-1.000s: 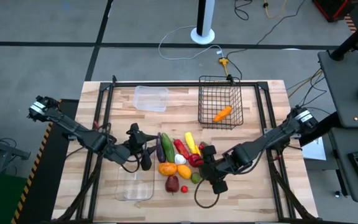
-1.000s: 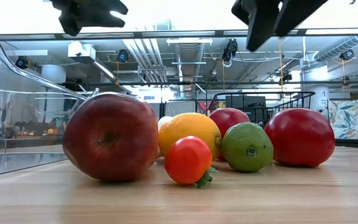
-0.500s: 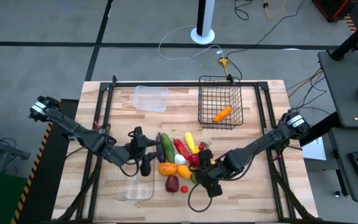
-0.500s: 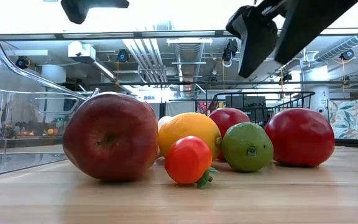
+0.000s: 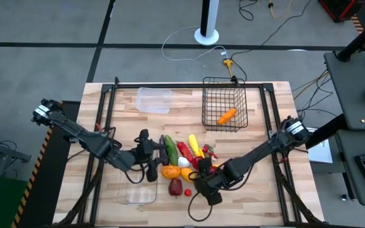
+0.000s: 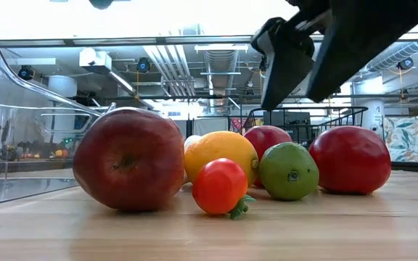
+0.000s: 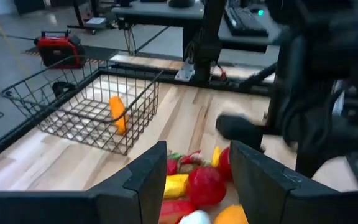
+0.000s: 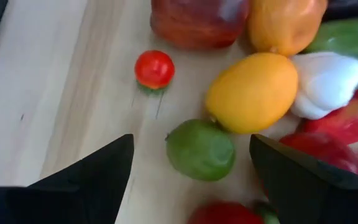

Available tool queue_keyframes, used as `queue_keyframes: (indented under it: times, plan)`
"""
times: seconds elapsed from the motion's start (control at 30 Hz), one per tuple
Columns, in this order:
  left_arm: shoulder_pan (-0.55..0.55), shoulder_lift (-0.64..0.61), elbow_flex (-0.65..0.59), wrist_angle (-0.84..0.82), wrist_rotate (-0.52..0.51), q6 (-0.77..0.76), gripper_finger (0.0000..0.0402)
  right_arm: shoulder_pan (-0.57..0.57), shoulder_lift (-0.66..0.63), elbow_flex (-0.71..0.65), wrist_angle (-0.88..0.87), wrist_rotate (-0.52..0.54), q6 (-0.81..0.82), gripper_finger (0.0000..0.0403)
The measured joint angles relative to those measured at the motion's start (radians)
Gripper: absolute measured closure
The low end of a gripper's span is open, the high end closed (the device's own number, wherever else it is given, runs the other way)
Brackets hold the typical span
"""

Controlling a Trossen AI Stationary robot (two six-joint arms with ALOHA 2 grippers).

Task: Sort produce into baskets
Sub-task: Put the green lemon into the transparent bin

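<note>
The produce lies in a pile at the table's middle: eggplant point(image 5: 162, 152), cucumber point(image 5: 170, 148), red pepper point(image 5: 182, 151), yellow pepper point(image 5: 194, 144), white bulb point(image 8: 325, 84), lemon point(image 8: 253, 93), apple point(image 6: 129, 159), small tomato point(image 8: 155, 68), lime point(image 8: 201, 149). A carrot point(image 5: 227, 116) lies in the black wire basket point(image 5: 224, 104). My right gripper point(image 5: 200, 182) is open just above the lime, one finger on either side of it, touching nothing. My left gripper point(image 5: 152, 158) is open and empty above the pile's left side.
A small clear tub point(image 5: 153, 100) stands at the far left of the table. A long clear tray point(image 5: 138, 188) lies near the front left, beside the apple. A big red tomato point(image 6: 350, 159) sits right of the lime. Bare wood lies along the near edge and at the right.
My right gripper has gone toward the table's near edge and down, from beside the pile to just over the lime, fingers still apart. My left gripper has gone a little toward the right and up. The produce has kept still.
</note>
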Motion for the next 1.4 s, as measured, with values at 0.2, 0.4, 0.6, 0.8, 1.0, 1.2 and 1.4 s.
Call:
queue_keyframes:
  times: [0.2, 0.4, 0.6, 0.8, 1.0, 1.2, 1.4]
  plan:
    - [-0.059, 0.012, 0.025, 0.036, 0.056, 0.002, 0.0244, 0.057, 0.025, 0.004, -0.017, -0.023, 0.117, 0.0103]
    - [-0.069, 0.027, 0.025, 0.059, 0.041, 0.017, 0.0244, 0.085, 0.012, 0.004, -0.012, 0.020, 0.194, 0.0110]
    - [-0.069, 0.044, 0.021, 0.058, 0.041, 0.021, 0.0244, 0.086, 0.019, 0.004, -0.006, 0.098, 0.142, 0.0110]
    - [-0.069, 0.053, 0.021, 0.059, 0.041, 0.030, 0.0244, 0.086, 0.028, 0.004, -0.004, 0.151, 0.105, 0.0115]
    - [-0.068, 0.052, 0.021, 0.060, 0.026, 0.044, 0.0244, 0.083, 0.062, 0.002, -0.004, 0.193, 0.067, 0.0113]
    - [-0.068, 0.051, 0.021, 0.060, 0.024, 0.045, 0.0244, 0.072, 0.089, 0.002, 0.004, 0.199, 0.074, 0.0117]
    - [-0.067, 0.052, 0.021, 0.060, 0.024, 0.063, 0.0244, 0.066, 0.111, 0.002, 0.003, 0.205, 0.068, 0.0115]
